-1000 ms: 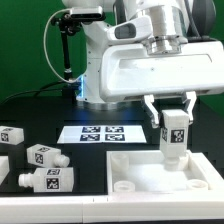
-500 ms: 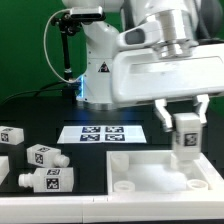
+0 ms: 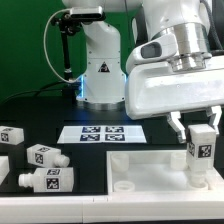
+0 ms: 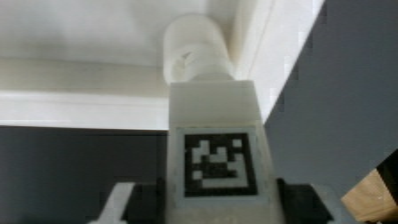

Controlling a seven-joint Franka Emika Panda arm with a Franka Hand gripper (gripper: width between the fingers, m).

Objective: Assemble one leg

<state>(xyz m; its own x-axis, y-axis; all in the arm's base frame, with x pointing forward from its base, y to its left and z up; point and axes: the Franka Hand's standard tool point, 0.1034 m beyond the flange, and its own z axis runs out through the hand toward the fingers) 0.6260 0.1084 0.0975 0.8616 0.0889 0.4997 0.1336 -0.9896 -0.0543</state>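
Observation:
My gripper [image 3: 200, 125] is shut on a leg [image 3: 202, 152], a white oblong block with a black-and-white tag, held upright over the near right corner of the large white tray-like piece [image 3: 150, 172]. In the wrist view the leg [image 4: 217, 130] fills the middle, its round peg [image 4: 192, 50] pointing at the tray's inner corner [image 4: 107, 90], with a finger [image 4: 125, 203] on each side. Four other white blocks lie on the black table at the exterior view's left: two at the edge [image 3: 10, 137], one in the middle [image 3: 46, 155], one nearer [image 3: 48, 179].
The marker board [image 3: 102, 133] lies flat behind the tray, in front of the robot base [image 3: 100, 80]. The tray has small round sockets near its corners [image 3: 124, 185]. The four loose blocks sit close together at the exterior view's left.
My gripper has carried the leg toward the exterior view's right, from over the tray's middle to over its right corner. The loose blocks have not moved.

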